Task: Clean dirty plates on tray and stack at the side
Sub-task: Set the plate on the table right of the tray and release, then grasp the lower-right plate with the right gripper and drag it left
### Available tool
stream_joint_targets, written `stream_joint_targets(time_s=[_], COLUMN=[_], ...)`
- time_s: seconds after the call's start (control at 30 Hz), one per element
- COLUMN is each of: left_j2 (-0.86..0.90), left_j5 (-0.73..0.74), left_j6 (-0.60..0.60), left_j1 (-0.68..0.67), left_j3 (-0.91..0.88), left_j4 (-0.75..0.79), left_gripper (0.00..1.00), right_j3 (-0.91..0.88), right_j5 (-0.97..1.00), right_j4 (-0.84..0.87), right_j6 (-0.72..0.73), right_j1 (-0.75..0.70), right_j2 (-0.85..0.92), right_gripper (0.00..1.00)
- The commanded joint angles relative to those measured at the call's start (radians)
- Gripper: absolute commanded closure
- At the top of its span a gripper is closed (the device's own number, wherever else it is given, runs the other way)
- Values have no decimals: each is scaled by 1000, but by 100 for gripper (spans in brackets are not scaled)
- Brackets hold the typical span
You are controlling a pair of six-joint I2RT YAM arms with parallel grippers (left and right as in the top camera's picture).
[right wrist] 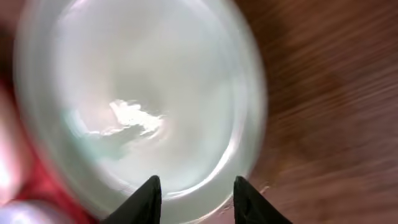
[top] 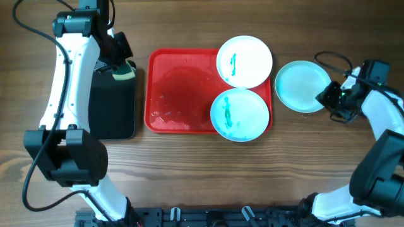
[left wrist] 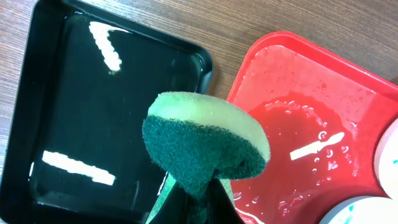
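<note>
The red tray [top: 173,88] holds a white plate [top: 252,53] and a pale turquoise plate [top: 249,113] at its right end, each with a green smear. A second turquoise plate [top: 302,85], with no smear, lies on the table right of the tray; in the right wrist view [right wrist: 137,99] it is blurred. My left gripper [left wrist: 199,193] is shut on a green and yellow sponge [left wrist: 208,140] over the black tray's right edge; the sponge also shows in the overhead view [top: 124,71]. My right gripper [right wrist: 194,190] is open and empty at the clean plate's right rim.
A smaller black tray [top: 112,104] lies left of the red tray and shows in the left wrist view [left wrist: 93,112]. The red tray's bare left part [left wrist: 298,130] is wet with droplets. A black cable [top: 331,60] loops near the right arm.
</note>
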Motion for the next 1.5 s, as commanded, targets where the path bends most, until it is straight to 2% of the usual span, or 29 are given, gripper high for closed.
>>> stream_joint_targets(time_s=[0.0,0.1,0.2,0.3,0.53,0.77,0.97,1.03,1.1,1.13,1.33,1.47], left_j2=[6,6,6,6,6,6,6,6,6,6,6,6], left_j5=[13,13,12,12,12,12,12,12,12,12,12,12], left_j6=[-16,-16,-16,-16,-16,-16,-16,-16,-16,-16,-16,-17], left_j1=[-11,-28,-43,-51,-51,-51,-51,-51,-51,-51,-52,-51], left_j3=[-5,-5,-5,-5,-5,-5,-5,-5,-5,-5,-5,-5], left_j4=[8,20,33,37,37,37,41,41,40,40,38,41], left_gripper=[96,96,96,96,96,96,96,96,96,96,96,96], right_j3=[76,73,59,47,47,47,6,1,2,4,53,181], right_j5=[-170,-131,-49,29,142,141,142,142,142,142,118,108], right_j4=[-73,-128,-146,-160,-174,-167,-102,-96,-96,-96,-106,-70], right_j6=[-72,-90,-91,-90,-98,-106,-123,-123,-122,-123,-59,100], right_j1=[98,234,356,449,527,540,583,599,618,626,701,798], right_j2=[-107,-109,-80,-35,81,110,126,138,141,141,141,141], right_gripper=[60,59,53,53,55,65,66,75,92,96,96,96])
